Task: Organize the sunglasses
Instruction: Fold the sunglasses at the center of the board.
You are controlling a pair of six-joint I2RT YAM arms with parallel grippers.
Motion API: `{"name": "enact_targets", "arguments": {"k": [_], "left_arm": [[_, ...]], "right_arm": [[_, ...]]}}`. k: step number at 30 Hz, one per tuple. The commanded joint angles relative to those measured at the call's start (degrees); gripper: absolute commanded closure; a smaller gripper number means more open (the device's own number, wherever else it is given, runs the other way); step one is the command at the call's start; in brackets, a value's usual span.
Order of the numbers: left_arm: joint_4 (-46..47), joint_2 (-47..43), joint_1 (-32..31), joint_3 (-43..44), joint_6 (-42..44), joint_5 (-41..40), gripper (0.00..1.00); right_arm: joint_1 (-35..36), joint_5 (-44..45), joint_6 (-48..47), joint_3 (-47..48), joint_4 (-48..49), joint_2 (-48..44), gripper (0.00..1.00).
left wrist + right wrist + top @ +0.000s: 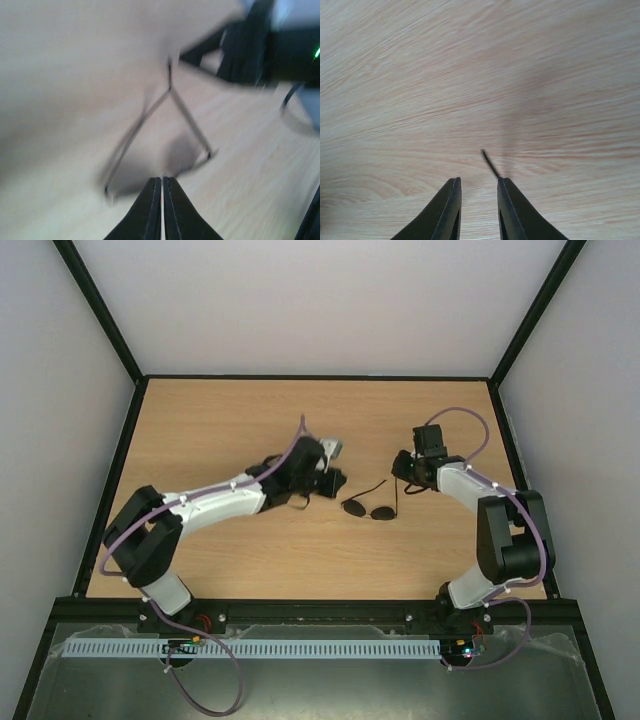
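The sunglasses (367,509) lie on the wooden table near its middle, with round dark lenses toward the near side and thin temple arms reaching back. My left gripper (329,483) is shut and empty, just left of them. In the blurred left wrist view its shut tips (162,178) point at the sunglasses (190,121), whose temple arms cross ahead. My right gripper (402,472) is partly open just behind the right temple's end. In the right wrist view (478,181) a dark temple tip (489,162) lies against the tip of the right finger (510,200).
The wooden table (230,420) is bounded by a black frame (120,470) with pale walls at the left, back and right. The two arm bases stand on a black rail (320,612) at the near edge. No case or cloth is in view.
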Motion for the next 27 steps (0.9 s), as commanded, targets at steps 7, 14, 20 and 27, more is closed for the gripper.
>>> {"name": "enact_targets", "arguments": {"k": [7,14,20,27], "left_arm": [[7.95,-0.99,-9.27,-18.46,-12.69,-6.14,0.98],[11.67,6.91,-9.91,-14.37,-14.17,-7.34,0.98],[11.80,12.00,-7.95,-9.77,-13.92,-8.47,0.98],[11.01,16.39,-5.59,-4.77,-13.01,-8.23,0.98]], "right_arm": [[3.13,-6.00,-3.39,9.34,-3.98,11.88,0.85],[5.17,-6.23,-3.56,10.44,-4.07,16.20,0.89],[5.84,-5.32,-3.57,5.55,-3.36,12.81,0.91],[6.13,-4.55,-3.46,-1.76,-3.47,5.26,0.91]]}}
